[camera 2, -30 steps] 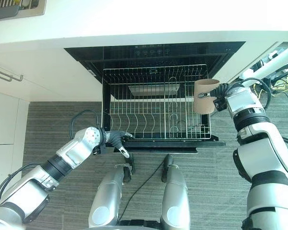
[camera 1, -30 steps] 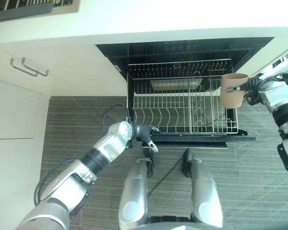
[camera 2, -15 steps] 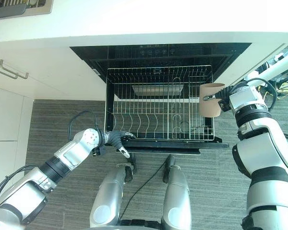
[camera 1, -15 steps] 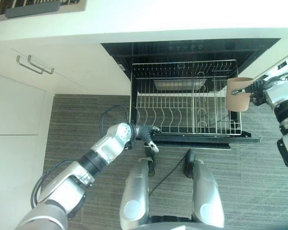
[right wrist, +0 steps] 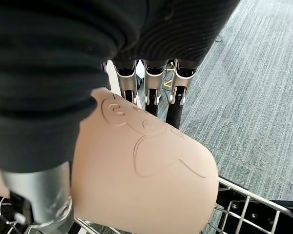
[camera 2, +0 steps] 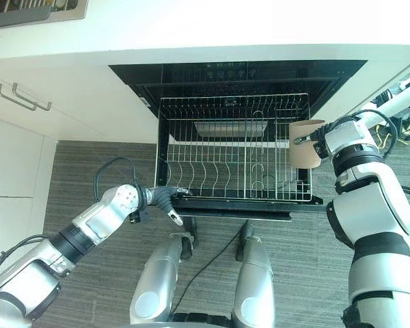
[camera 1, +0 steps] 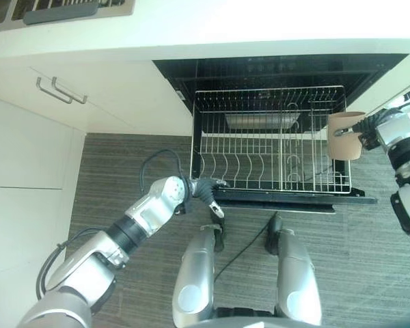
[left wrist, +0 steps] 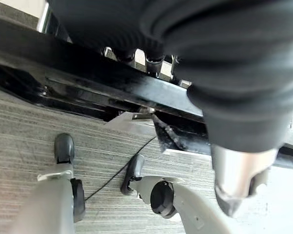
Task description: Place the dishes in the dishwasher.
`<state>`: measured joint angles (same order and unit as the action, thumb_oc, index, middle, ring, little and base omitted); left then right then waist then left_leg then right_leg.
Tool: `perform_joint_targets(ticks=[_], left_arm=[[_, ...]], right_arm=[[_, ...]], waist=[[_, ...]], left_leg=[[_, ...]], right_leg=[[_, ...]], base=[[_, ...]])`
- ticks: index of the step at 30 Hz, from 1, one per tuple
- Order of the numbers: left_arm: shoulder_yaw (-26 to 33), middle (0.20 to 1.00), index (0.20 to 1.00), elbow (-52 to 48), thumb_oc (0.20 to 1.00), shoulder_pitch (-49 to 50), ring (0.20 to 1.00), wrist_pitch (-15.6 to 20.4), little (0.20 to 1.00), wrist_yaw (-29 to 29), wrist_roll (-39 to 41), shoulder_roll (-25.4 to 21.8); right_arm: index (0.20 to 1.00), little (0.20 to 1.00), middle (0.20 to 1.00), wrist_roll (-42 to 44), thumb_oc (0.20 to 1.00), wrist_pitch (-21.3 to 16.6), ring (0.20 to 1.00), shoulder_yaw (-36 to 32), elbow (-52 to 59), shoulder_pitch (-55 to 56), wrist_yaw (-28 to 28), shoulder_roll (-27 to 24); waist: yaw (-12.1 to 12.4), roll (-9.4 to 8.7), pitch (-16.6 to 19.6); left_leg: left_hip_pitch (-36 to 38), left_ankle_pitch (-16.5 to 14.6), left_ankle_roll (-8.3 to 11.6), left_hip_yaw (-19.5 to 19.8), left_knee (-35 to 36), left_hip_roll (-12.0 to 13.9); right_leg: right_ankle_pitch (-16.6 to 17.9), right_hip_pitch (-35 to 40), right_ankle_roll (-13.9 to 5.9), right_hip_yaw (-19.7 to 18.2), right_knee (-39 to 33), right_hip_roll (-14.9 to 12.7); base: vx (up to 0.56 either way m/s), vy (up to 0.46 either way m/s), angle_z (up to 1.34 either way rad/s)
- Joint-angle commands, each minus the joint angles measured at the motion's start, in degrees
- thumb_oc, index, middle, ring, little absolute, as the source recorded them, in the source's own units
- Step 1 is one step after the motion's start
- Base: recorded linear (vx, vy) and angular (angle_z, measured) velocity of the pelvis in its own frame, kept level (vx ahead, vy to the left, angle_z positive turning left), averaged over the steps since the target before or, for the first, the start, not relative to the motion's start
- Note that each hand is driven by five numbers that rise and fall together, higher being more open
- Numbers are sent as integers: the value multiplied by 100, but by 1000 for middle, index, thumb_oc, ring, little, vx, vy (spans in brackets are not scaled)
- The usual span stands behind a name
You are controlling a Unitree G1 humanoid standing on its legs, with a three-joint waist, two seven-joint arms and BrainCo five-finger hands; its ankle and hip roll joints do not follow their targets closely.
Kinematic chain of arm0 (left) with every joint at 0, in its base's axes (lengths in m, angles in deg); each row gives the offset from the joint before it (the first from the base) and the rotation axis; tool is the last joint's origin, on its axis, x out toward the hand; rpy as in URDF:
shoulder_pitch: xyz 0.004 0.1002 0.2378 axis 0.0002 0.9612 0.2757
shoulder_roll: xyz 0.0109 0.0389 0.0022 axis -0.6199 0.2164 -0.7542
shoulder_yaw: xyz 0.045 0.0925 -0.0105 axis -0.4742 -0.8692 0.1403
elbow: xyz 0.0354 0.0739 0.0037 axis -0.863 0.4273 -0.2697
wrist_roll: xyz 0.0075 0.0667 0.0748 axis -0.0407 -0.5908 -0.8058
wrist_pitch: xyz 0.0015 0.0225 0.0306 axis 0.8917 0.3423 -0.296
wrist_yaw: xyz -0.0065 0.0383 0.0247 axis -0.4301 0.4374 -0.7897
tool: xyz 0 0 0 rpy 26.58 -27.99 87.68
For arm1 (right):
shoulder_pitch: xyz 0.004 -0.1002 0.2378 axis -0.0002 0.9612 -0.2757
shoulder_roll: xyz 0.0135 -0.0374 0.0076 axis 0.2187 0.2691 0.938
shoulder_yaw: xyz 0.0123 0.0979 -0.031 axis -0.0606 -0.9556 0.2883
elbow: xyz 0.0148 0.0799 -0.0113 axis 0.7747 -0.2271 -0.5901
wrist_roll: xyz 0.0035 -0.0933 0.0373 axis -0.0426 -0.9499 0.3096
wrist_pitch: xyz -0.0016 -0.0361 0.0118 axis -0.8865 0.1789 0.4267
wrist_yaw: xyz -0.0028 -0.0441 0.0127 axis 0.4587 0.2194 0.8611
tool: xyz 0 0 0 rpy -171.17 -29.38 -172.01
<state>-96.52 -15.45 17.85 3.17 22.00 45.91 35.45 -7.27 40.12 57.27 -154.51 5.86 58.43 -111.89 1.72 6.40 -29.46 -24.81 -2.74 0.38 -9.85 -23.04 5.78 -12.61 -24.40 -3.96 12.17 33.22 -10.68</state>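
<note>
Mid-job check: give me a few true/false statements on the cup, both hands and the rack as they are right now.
1. The right hand holds a tan cup. True.
2. The cup already sits among the rack's tines. False: it hangs at the right edge of the wire rack, in the hand.
3. The left hand is at the rack's front left corner. True.
4. The rack is pushed fully into the dishwasher. False: it is pulled out.

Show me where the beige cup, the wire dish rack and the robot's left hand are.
Beige cup (camera 2: 302, 144): right eye view, on its side wall.
Wire dish rack (camera 1: 260, 154): left eye view, on its wire floor.
Left hand (camera 1: 206, 190): left eye view, on the dark cover at the rack's front corner.
</note>
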Motion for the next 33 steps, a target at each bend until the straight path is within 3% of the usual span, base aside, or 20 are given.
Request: perform_joint_targets(ticks=[1,9,10,11,12,19,33], left_arm=[[-634,1000,1000,-395,1000,1352,1000,-252,1000,322,335,-702],[-679,1000,1000,-710,1000,1442,1000,-142,1000,-34,645,-816],[-676,1000,1000,-740,1000,1450,1000,-135,1000,-57,683,-818],[-673,1000,1000,-815,1000,1472,1000,-116,1000,-120,731,-831],[-684,1000,1000,-842,1000,1496,1000,-97,1000,-174,760,-830],[-620,1000,1000,-1247,1000,1743,1000,158,1000,-401,792,-909],[-709,1000,1000,-1530,1000,1695,1000,95,1000,-464,781,-942]], right_arm=[[200,200,200,30,200,55,200,-28,-397,-163,-9,34],[200,200,200,96,200,130,200,-27,-610,-231,107,-22],[200,200,200,85,200,134,200,-30,-620,-233,111,-29],[200,200,200,107,200,153,200,-39,-642,-268,139,-44],[200,200,200,105,200,164,200,-33,-669,-285,135,-54],[200,200,200,37,200,239,200,6,-815,-357,149,-27],[200,200,200,-298,200,341,200,254,-640,-476,2,432]], waist=[[403,180,-33],[461,409,-33],[462,418,-33],[482,470,-33],[488,478,-33],[592,706,-33],[709,628,-33]], left_leg=[[-145,-426,304,306,-176,-90],[-520,-514,277,371,-424,-198],[-484,-677,306,400,-497,-222],[-658,-557,260,415,-534,-241],[-625,-728,291,450,-619,-271],[-827,-586,282,478,-496,-379],[-751,-485,276,500,-341,-367]], right_leg=[[-25,-267,-84,177,69,-465],[-161,-665,-66,131,469,-642],[-321,-640,-115,81,569,-663],[-211,-822,-66,95,642,-708],[-379,-795,-113,48,743,-731],[-324,-1061,-143,41,761,-804],[-323,-948,-138,190,705,-710]], base=[[0,0,0],[-3,20,8],[-10,25,4],[74,12,11],[-9,22,20],[-19,21,5],[-3,-8,1]])
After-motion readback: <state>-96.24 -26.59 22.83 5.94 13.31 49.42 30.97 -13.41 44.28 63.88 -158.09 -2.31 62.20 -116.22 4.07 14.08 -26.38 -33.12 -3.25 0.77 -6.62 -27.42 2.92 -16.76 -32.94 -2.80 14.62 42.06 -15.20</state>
